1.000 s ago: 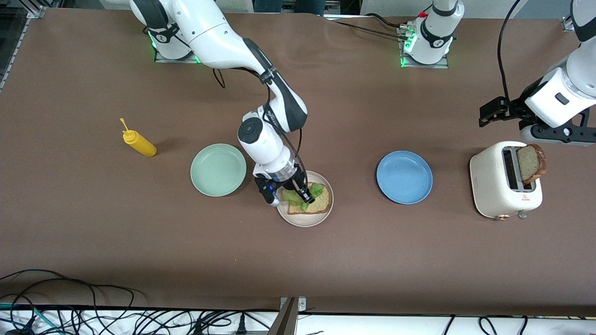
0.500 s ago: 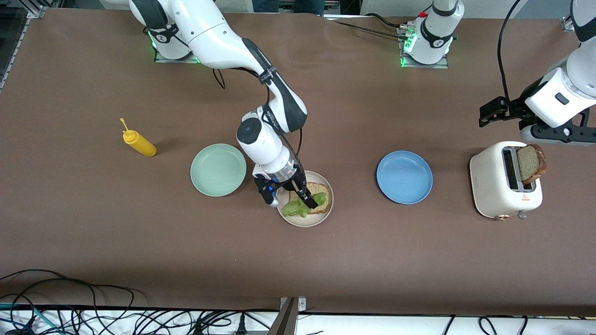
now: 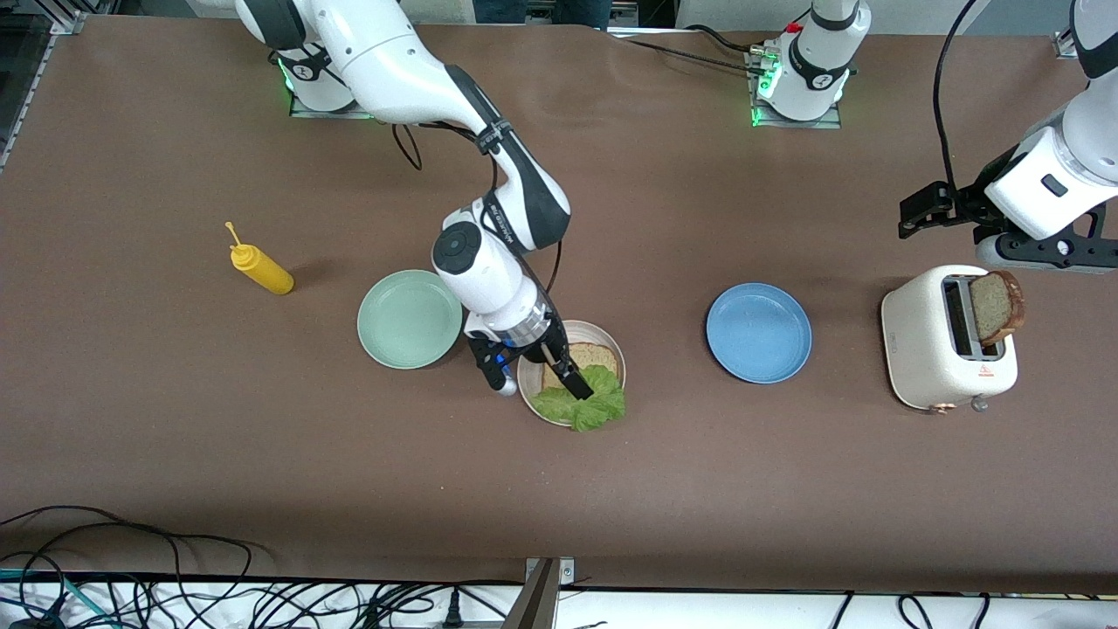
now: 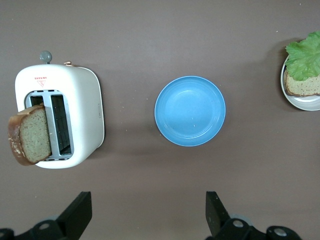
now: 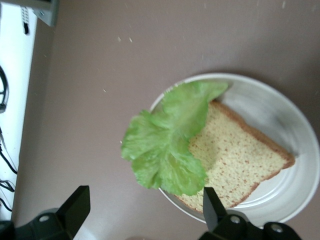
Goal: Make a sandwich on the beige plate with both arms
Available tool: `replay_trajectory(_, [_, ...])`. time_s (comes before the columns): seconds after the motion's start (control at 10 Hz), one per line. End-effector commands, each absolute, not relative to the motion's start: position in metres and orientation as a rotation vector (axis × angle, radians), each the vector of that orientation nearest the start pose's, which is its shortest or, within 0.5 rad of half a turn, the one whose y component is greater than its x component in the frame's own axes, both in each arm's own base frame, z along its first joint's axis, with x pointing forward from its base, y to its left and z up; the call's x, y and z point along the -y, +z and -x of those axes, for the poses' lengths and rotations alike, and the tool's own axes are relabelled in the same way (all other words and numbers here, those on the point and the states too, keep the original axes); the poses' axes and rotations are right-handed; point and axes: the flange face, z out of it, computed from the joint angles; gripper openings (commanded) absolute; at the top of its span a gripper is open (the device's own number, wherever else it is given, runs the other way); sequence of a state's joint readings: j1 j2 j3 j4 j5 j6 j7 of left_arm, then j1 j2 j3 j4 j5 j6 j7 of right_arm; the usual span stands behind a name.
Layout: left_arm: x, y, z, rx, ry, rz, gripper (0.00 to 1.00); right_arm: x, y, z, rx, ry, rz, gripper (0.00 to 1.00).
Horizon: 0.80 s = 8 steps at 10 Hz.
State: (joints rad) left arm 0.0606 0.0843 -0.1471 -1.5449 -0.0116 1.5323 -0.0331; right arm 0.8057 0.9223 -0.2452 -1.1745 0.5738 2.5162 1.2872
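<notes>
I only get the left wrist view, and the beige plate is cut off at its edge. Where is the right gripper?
Observer: The right gripper hangs over the beige plate, fingers open, holding nothing.
Operator: Does the lettuce cover the bread?
Observer: Only partly. The lettuce leaf lies over one corner of the bread slice and hangs past the plate's rim on the side nearer the front camera.
Operator: Anything else at that end of the table?
Observer: A mint green plate sits beside the beige plate, toward the right arm's end.
</notes>
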Motion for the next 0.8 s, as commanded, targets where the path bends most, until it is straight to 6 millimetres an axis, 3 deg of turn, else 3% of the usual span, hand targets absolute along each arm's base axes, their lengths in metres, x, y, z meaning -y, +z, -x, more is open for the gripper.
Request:
replay_trajectory(0.0, [0.047,0.591,-0.574,-0.084,0.133,3.135,1.0,-0.454,0.336,-0.651,-1.223,-0.086,2.388,1.0])
replay_trajectory(0.2, [0.047,0.591,-0.574,-0.084,0.133,3.135,1.0,-0.413,0.381,-0.659,-1.104,-0.098,2.6,1.0])
replay_trajectory(0.3, [0.047,0.591,-0.574,-0.084,0.133,3.135,1.0,-0.378,0.41,-0.663,-0.992,-0.079,2.707,1.0])
replay_trajectory(0.5, [0.047,0.591,-0.574,-0.084,0.133,3.134,1.0,-0.291,0.454,-0.667,-0.752,0.022,2.924,0.99])
replay_trajectory(0.7, [0.047,0.591,-0.574,-0.084,0.133,3.134,1.0,-0.196,0.492,-0.663,-0.475,0.08,3.025,0.99])
